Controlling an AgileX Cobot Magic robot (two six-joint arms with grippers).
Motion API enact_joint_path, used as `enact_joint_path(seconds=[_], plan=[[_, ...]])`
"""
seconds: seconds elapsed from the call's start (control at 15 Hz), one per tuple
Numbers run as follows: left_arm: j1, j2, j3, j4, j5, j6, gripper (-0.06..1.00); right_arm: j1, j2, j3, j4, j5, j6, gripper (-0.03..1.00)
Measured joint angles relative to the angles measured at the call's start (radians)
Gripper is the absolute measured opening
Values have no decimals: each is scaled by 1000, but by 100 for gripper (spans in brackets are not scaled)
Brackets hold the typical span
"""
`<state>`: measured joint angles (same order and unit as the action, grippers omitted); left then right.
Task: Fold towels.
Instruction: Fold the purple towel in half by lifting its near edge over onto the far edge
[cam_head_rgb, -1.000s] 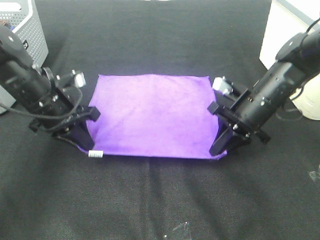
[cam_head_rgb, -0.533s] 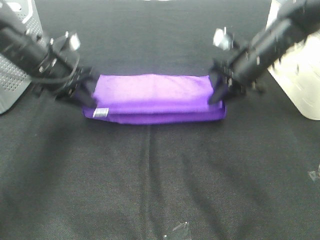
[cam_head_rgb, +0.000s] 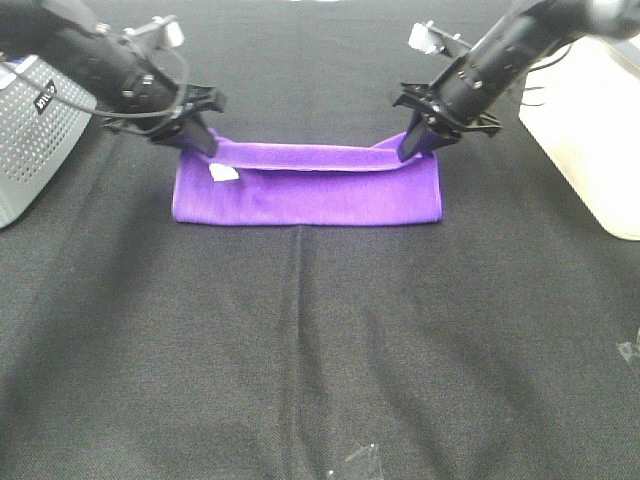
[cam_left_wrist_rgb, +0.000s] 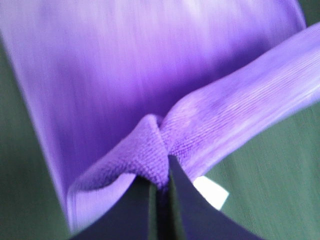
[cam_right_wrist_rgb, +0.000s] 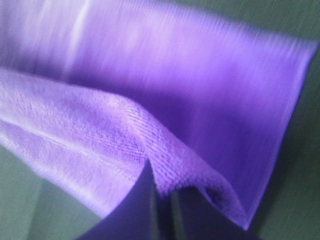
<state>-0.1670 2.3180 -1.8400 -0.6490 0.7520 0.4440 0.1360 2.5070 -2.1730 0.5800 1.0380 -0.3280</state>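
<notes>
The purple towel (cam_head_rgb: 310, 195) lies on the black tabletop, folded over into a long band. Its white tag (cam_head_rgb: 223, 173) shows near the left end. My left gripper (cam_head_rgb: 203, 143) is shut on the towel's far left corner and holds it lifted. My right gripper (cam_head_rgb: 410, 147) is shut on the far right corner, also lifted. The held hem stretches between them above the lower layer. In the left wrist view the fingers (cam_left_wrist_rgb: 142, 207) pinch a bunched fold of the towel (cam_left_wrist_rgb: 150, 90), with the tag (cam_left_wrist_rgb: 211, 191) beside them. In the right wrist view the fingers (cam_right_wrist_rgb: 135, 210) pinch the towel's (cam_right_wrist_rgb: 190, 80) hem.
A grey perforated box (cam_head_rgb: 35, 135) stands at the left edge. A white container (cam_head_rgb: 590, 130) stands at the right edge. Black cloth (cam_head_rgb: 320, 350) covers the table. A small clear scrap (cam_head_rgb: 352, 462) lies near the front.
Both grippers have carried the near edge of the towel up and away to the far side. The towel went from lying flat to folded in a narrow band.
</notes>
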Motion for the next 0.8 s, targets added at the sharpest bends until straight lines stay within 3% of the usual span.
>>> enact_joint_path(seconds=[0.27,0.8], plan=[[0,101,-107,14,-19,3,0,-1,113,-192,-38,-12,47,1],[0,138,-114,7,-132,21,0,-1,128,-198,-61,-72,58,2]])
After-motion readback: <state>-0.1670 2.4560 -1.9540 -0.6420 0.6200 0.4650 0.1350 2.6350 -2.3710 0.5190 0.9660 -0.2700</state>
